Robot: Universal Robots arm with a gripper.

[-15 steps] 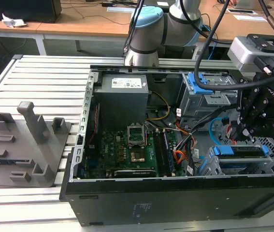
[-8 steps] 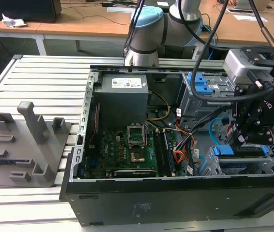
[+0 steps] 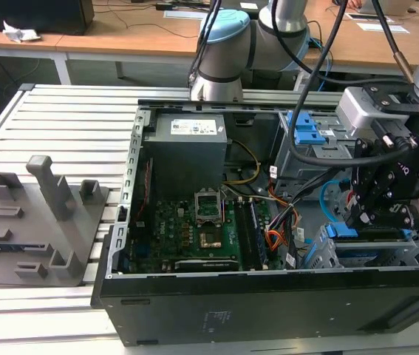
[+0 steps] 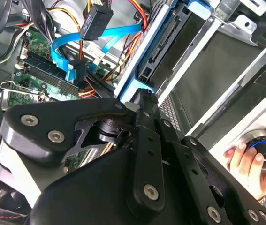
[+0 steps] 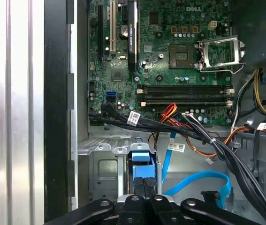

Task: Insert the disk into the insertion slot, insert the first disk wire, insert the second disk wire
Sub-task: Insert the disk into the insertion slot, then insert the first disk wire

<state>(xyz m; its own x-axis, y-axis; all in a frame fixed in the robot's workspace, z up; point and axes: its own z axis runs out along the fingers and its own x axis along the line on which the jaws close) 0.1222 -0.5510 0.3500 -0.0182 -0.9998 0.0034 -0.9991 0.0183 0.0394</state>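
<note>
The disk sits in the insertion slot (image 3: 386,255) at the case's corner on the exterior view's right; its blue carrier (image 3: 340,231) shows at the bay's mouth. My gripper (image 3: 372,211) hangs right over it. In the first wrist view the gripper (image 5: 145,186) is shut, its tips against the blue carrier end (image 5: 140,161) inside the grey cage (image 5: 102,166). In the second wrist view the tips (image 4: 144,96) touch the carrier's blue rail (image 4: 129,84), beside the disk's connector edge (image 4: 163,49). A blue data wire (image 4: 69,49) and a black plug (image 4: 95,23) hang loose, apart from the disk.
The open case (image 3: 194,296) lies on a slatted table (image 3: 69,118). A black wire bundle (image 5: 179,129) crosses above the bay. A taller cage with blue tabs (image 3: 305,132) stands behind. A hand (image 4: 245,164) grips a knob outside the case. A grey fixture (image 3: 39,222) lies at the exterior view's left.
</note>
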